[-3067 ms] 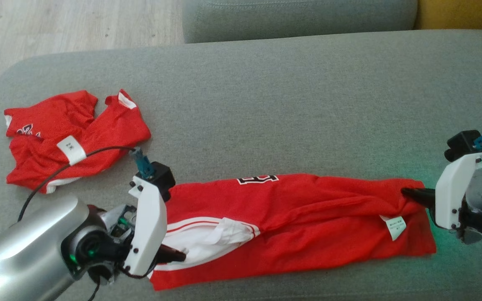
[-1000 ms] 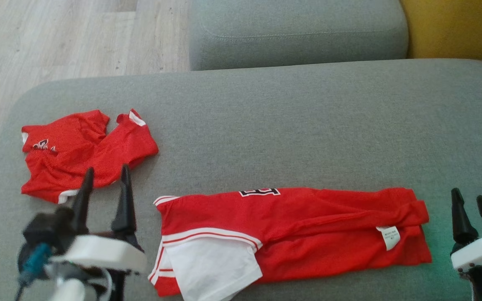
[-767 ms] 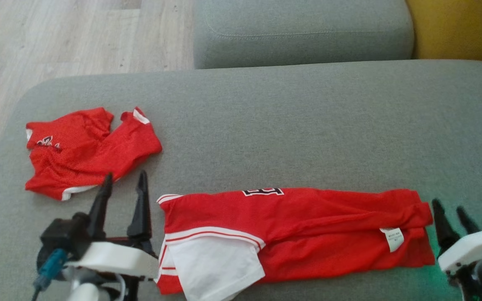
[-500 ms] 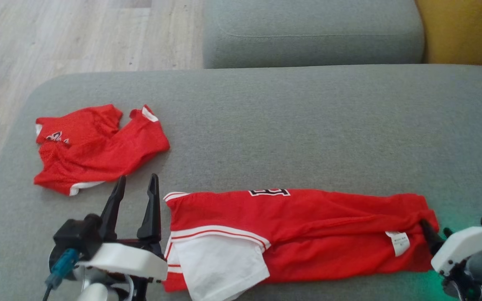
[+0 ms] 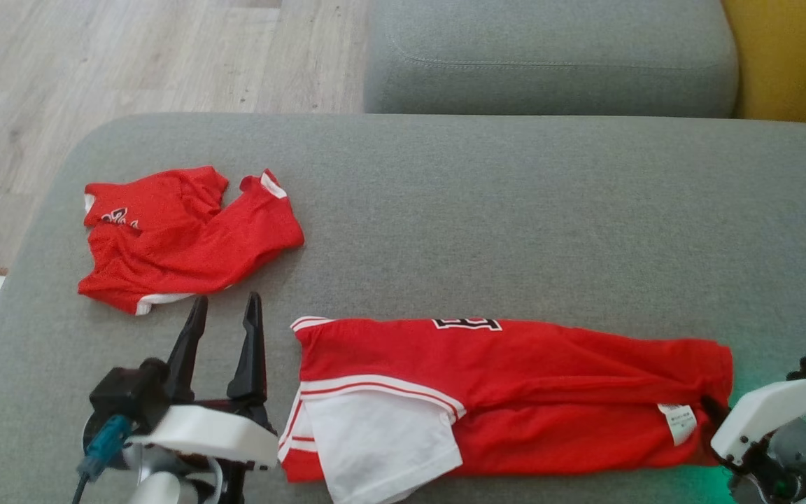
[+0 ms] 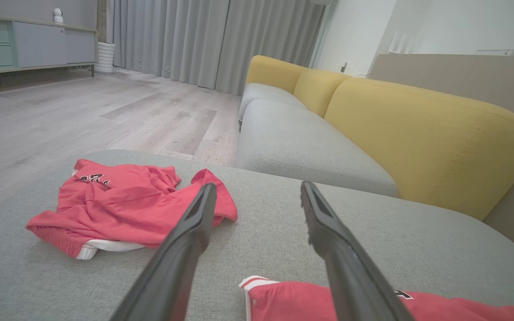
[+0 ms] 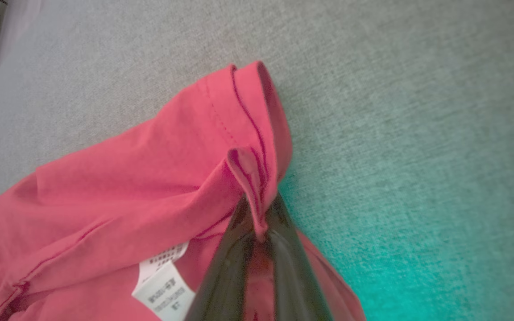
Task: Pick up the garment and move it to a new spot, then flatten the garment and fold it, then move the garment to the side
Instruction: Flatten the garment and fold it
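The long red garment [image 5: 515, 392] lies on the grey sofa seat [image 5: 487, 210], folded into a narrow band across the near part of the seat. Its white panel [image 5: 382, 448] is at the left end, and a white label [image 5: 683, 423] is near the right end. The 2 right fingers [image 7: 230, 267] are pressed together on a small fold of red cloth at the right edge of the garment, just beside the label. The 2 left fingers [image 5: 189, 336] stand apart and hold nothing; they are just beside the left end of the garment and do not touch it. A second red garment [image 5: 186, 234] lies crumpled on the far left part of the seat, apart from the band. Beyond the seat there is a wood floor [image 5: 130, 56].
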